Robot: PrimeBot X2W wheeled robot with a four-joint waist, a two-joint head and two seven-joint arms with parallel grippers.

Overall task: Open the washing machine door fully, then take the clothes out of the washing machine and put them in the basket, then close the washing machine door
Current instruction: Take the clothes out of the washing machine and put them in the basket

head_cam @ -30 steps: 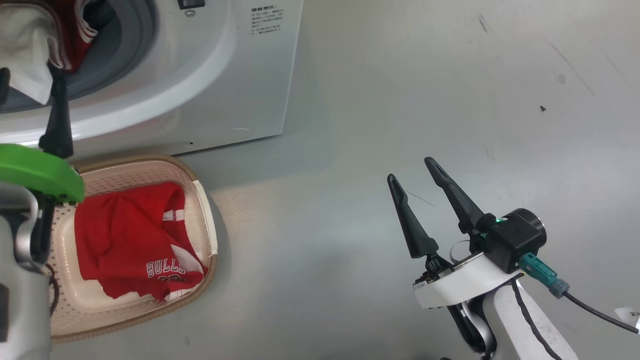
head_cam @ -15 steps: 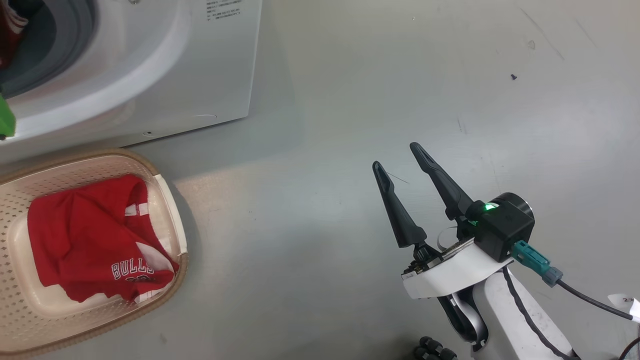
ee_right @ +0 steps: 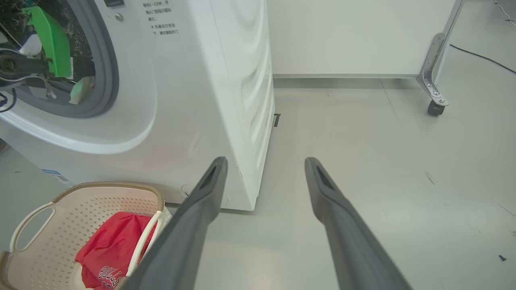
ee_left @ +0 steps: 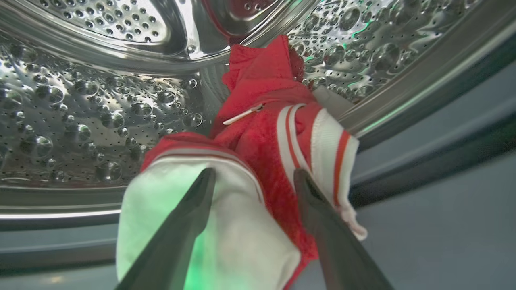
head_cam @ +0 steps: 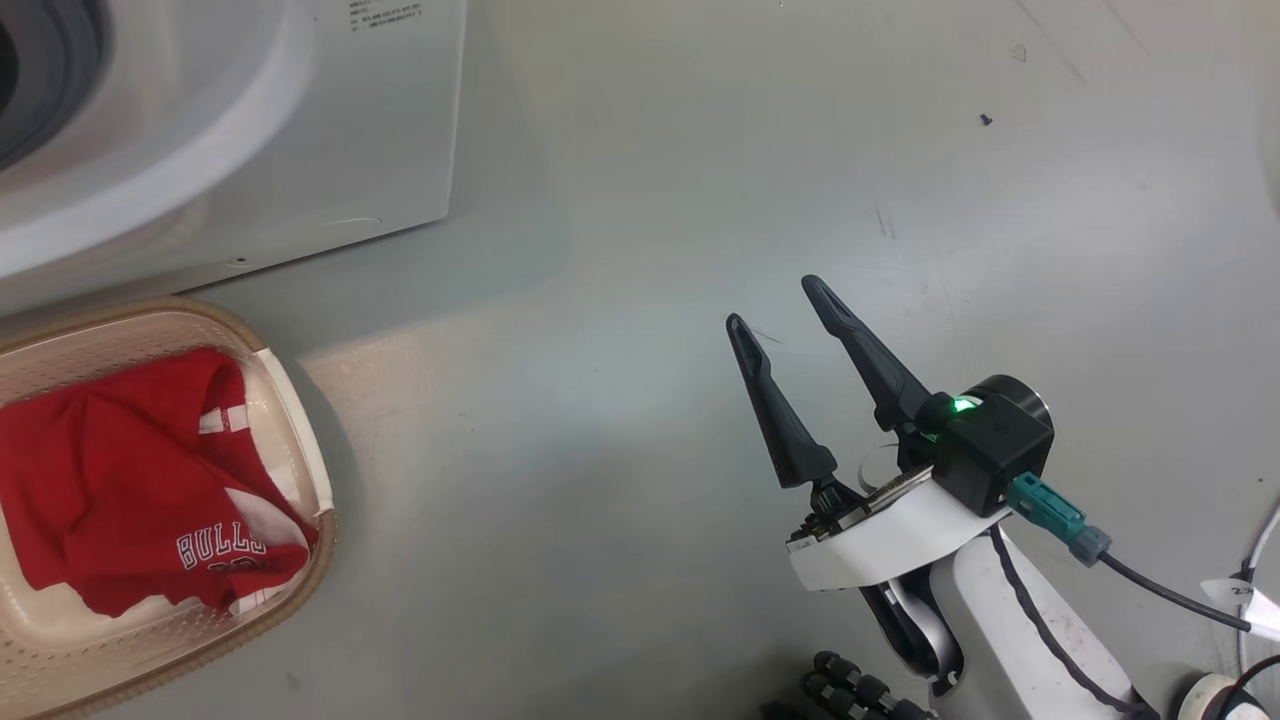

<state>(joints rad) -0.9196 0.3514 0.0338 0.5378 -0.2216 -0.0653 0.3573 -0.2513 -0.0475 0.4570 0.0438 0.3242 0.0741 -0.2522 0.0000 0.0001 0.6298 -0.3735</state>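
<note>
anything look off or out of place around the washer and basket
Nothing looks spilled or damaged. One jersey lies crumpled in the basket; a second garment slumps at the front of the drum, right before the open left gripper.

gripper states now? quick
Left gripper: open, at red-and-white jersey garment in perforated steel drum, nothing clamped.
Right gripper: open, empty, over grey floor.

"BULLS" on red jersey (head_cam: 140, 480); machine print (head_cam: 385, 12) illegible.

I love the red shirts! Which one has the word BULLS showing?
The jersey in the basket shows BULLS. The other jersey, inside the steel drum, shows just stripes and white trim.
</note>
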